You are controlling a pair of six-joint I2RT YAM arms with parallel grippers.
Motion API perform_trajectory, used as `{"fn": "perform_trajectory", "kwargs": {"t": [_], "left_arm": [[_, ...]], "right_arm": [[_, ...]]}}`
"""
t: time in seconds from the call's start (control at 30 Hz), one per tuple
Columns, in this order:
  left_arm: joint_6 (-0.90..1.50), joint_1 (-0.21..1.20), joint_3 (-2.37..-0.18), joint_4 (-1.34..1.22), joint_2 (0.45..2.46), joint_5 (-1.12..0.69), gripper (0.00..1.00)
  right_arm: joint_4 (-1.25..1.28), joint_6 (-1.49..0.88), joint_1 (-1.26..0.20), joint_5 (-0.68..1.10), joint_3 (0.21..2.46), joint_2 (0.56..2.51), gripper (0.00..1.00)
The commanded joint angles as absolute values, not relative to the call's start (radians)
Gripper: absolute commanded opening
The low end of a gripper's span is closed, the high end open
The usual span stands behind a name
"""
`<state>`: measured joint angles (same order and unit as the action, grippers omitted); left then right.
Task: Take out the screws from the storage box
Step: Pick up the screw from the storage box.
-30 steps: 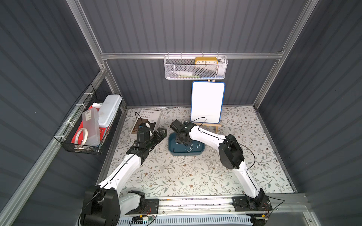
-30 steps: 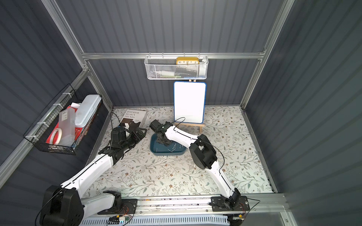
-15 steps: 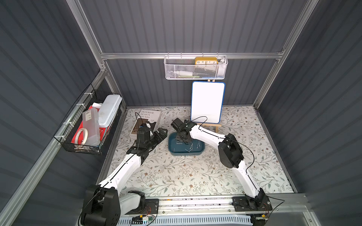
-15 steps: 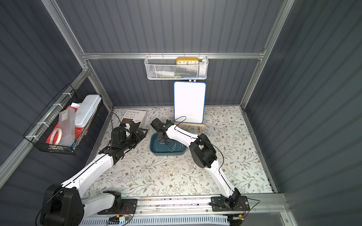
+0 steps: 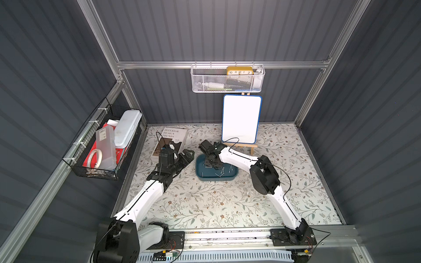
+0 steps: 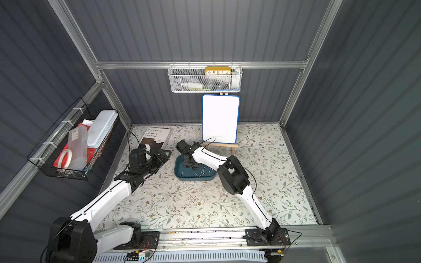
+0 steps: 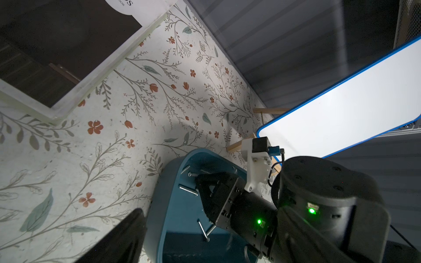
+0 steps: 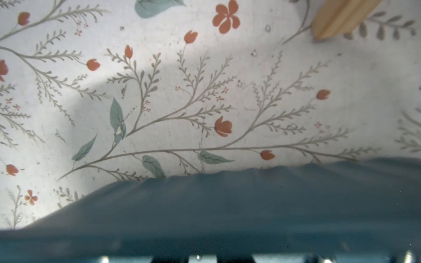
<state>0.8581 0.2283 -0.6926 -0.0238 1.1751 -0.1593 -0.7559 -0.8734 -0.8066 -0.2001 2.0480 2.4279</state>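
Observation:
The storage box [image 5: 227, 178] [image 6: 193, 178] is a shallow teal tray on the floral mat, with several silvery screws [image 5: 222, 170] [image 6: 200, 173] loose on its floor. My right gripper [image 5: 209, 162] [image 6: 189, 164] points down into its far left part. In the right wrist view the right gripper's [image 8: 202, 258] dark fingertips stand a little apart with a small shiny glint between them, behind the box wall [image 8: 227, 205]. I cannot tell if they grip it. My left gripper [image 5: 188, 154] [image 6: 165, 156] hovers open beside the box's left end. One of its fingers [image 7: 127, 236] shows near the box wall [image 7: 159, 205], with more screws [image 7: 188, 190] by the right gripper [image 7: 201, 182].
A book [image 5: 170, 139] lies at the back left behind the left gripper. A whiteboard [image 5: 241, 121] on a wooden easel stands just behind the box. A white mesh basket [image 5: 227, 79] hangs on the back wall and a black wire basket [image 5: 102, 145] on the left wall.
The right gripper lifted a little and came back down in the far left part of the box. The left arm has barely moved.

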Motion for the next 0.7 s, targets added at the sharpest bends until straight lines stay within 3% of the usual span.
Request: {"fn": "perform_trajectory", "kwargs": {"t": [0.0, 0.67], "left_arm": [[0.865, 0.222, -0.689, 0.002, 1.163, -0.148, 0.93], [0.853, 0.222, -0.711, 0.038, 1.183, -0.083, 0.94]], "right_arm": [[-0.792, -0.864, -0.804, -0.193, 2.062, 2.466, 0.21], [-0.9, -0.833, -0.785, -0.232, 2.079, 2.523, 0.13]]}}
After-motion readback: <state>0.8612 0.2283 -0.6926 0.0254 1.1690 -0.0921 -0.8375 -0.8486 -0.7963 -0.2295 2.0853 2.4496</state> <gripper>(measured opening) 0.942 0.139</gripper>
